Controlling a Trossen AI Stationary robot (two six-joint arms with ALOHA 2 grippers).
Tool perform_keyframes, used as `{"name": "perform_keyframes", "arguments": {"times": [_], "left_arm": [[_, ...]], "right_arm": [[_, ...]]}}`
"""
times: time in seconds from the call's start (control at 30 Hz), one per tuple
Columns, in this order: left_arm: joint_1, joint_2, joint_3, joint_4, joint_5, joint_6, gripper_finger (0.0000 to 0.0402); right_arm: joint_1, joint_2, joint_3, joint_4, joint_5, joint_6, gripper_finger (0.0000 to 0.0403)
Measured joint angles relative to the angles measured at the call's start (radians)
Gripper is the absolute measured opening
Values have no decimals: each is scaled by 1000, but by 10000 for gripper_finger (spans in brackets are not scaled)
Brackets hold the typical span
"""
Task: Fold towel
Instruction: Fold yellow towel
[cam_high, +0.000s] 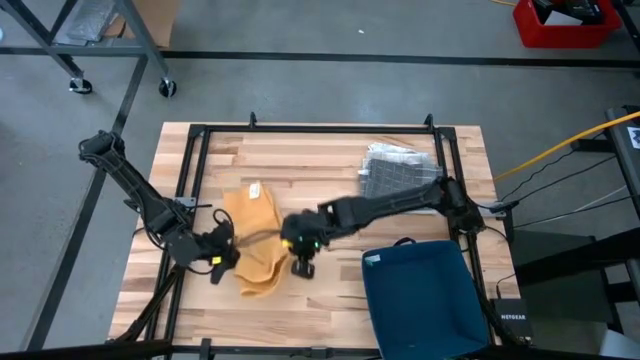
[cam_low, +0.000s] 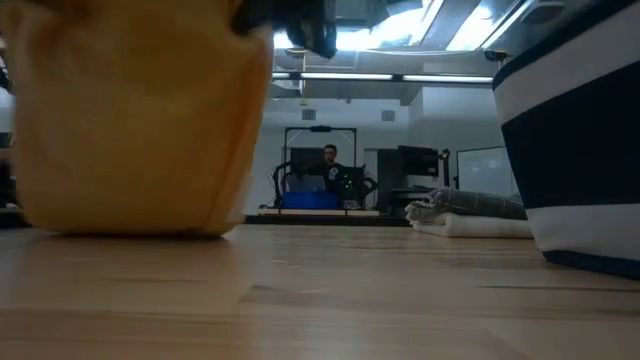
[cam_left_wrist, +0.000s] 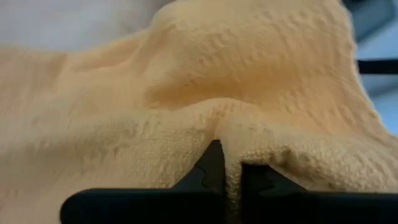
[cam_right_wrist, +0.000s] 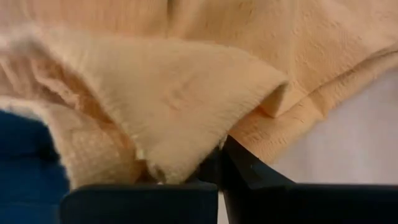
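An orange-yellow towel (cam_high: 255, 245) is raised between both grippers over the table's near middle; in the low view the towel (cam_low: 135, 115) hangs as a wide sheet with its lower fold on the wood. My left gripper (cam_high: 222, 252) is shut on the towel's left edge. My right gripper (cam_high: 293, 240) is shut on its right edge. The towel fills the left wrist view (cam_left_wrist: 186, 81) and the right wrist view (cam_right_wrist: 186, 74). My left gripper pinches a fold of the towel's left edge (cam_left_wrist: 231, 140) between its two fingers, coming level from the table's left; the cloth bunches up over the fingers. My right gripper pinches a folded corner of the towel's right edge (cam_right_wrist: 186, 158) between its fingers, coming from the table's right; several layers hang there.
A dark blue bin (cam_high: 425, 295) with a white band stands at the table's near right, close to my right arm. A folded grey towel (cam_high: 395, 170) lies at the far right. A black frame (cam_high: 320, 130) rims the table. A person (cam_low: 330, 160) sits far behind.
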Motion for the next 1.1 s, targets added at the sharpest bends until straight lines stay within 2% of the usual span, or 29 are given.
{"name": "perform_keyframes", "arguments": {"times": [0.17,0.27,0.43,0.6,0.73,0.9,1.1], "left_arm": [[-32,22,0,114,107,-3,0],[-57,24,0,102,112,-10,0],[-80,7,0,66,-10,-13,0],[-83,-57,0,45,-70,23,0],[-83,-125,0,-57,-90,16,0],[-83,-187,0,-278,-107,-59,0],[-69,-185,0,-559,-176,-317,0]], "right_arm": [[88,0,6,43,1,77,2],[121,-1,24,74,70,106,2],[118,-1,92,77,253,123,1],[89,-2,170,76,343,147,1],[65,-3,182,84,366,148,1],[62,-3,182,21,357,188,1],[55,3,181,-10,394,200,1]]}}
